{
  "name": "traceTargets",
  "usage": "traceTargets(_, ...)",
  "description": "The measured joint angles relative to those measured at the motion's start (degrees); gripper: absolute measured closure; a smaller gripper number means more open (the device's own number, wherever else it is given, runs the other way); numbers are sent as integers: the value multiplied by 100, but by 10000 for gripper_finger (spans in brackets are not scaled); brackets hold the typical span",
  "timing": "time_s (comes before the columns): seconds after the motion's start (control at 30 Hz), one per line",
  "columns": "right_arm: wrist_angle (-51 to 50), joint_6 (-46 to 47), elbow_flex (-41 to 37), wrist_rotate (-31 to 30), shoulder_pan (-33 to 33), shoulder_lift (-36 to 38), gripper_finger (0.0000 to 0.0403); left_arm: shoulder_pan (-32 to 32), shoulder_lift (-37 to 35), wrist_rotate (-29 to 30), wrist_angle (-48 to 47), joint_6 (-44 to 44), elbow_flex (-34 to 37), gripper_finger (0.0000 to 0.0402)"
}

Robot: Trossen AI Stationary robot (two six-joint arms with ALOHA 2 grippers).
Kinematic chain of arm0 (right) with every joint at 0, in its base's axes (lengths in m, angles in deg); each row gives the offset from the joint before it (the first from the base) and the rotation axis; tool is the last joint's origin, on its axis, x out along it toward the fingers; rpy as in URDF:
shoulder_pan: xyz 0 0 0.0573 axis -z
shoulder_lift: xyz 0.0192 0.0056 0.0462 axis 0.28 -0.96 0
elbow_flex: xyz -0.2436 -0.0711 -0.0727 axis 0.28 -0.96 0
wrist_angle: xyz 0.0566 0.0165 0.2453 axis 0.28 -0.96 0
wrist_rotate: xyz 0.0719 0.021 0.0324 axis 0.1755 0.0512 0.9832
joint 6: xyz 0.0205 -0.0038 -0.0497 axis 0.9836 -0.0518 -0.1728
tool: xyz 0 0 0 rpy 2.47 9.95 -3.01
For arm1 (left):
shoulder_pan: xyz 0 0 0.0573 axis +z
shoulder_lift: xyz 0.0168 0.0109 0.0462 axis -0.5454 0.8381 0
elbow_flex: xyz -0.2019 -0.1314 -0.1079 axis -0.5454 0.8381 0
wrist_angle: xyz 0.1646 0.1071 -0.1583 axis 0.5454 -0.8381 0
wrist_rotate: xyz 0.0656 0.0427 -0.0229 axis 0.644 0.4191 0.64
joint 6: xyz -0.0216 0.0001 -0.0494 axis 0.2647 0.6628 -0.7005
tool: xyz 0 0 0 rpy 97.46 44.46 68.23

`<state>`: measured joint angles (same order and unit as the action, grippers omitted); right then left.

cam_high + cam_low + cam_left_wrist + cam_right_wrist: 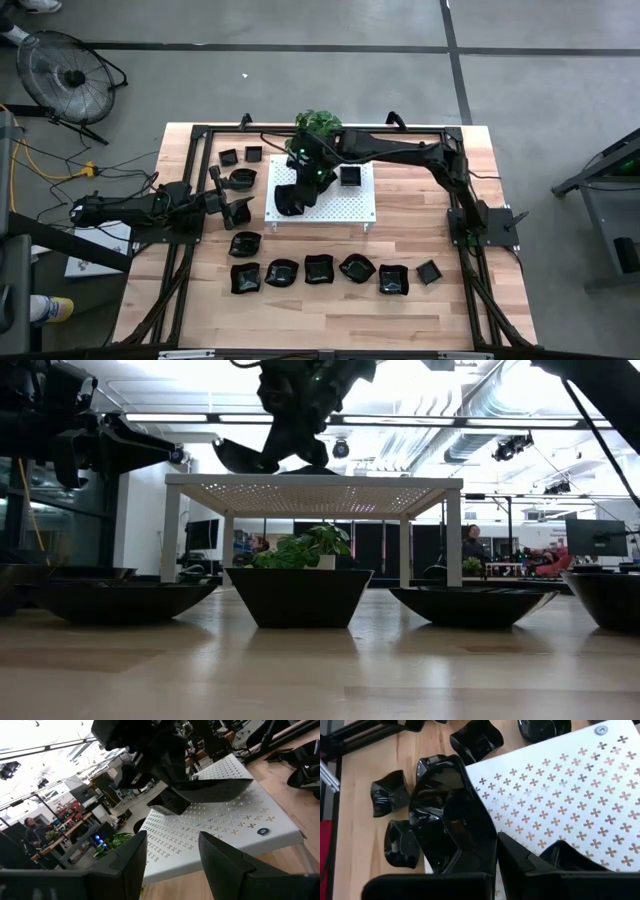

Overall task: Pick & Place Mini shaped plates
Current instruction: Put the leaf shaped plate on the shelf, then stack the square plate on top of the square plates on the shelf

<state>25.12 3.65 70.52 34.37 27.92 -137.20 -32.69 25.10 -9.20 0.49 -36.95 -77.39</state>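
The mini shaped plates are glossy black dishes. A row of them (318, 269) rests on the table near its near edge, one more (244, 243) lies just behind that row, and three (242, 179) sit near the far left. A square plate (350, 177) sits on the white perforated board (340, 205). My right gripper (300, 188) is over the board's left part, shut on a wavy-edged plate (288, 200). My left gripper (238, 208) hovers open by the board's left edge, its fingers (130, 855) apart and holding nothing. My right gripper pinches the wavy-edged plate by its rim (487, 837), with one finger (467, 855) on the bowl side and the other (522, 862) outside. It comes from above, slanting down. The plate (262, 457) hangs tilted, low over the board's left part (190, 827); I cannot tell whether it touches the board.
The board stands on short legs (171, 535) at mid-table, with a green potted plant (318, 123) behind it. Black frame rails (190, 190) run along the table's sides. Bare wood (420, 225) lies right of the board. People sit in the room beyond (470, 545).
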Motion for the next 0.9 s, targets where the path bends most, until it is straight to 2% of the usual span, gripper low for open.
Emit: traceTargets(0.9, 15, -218, 0, -57, 61, 0, 381, -2, 0, 0, 0, 0, 0, 227)
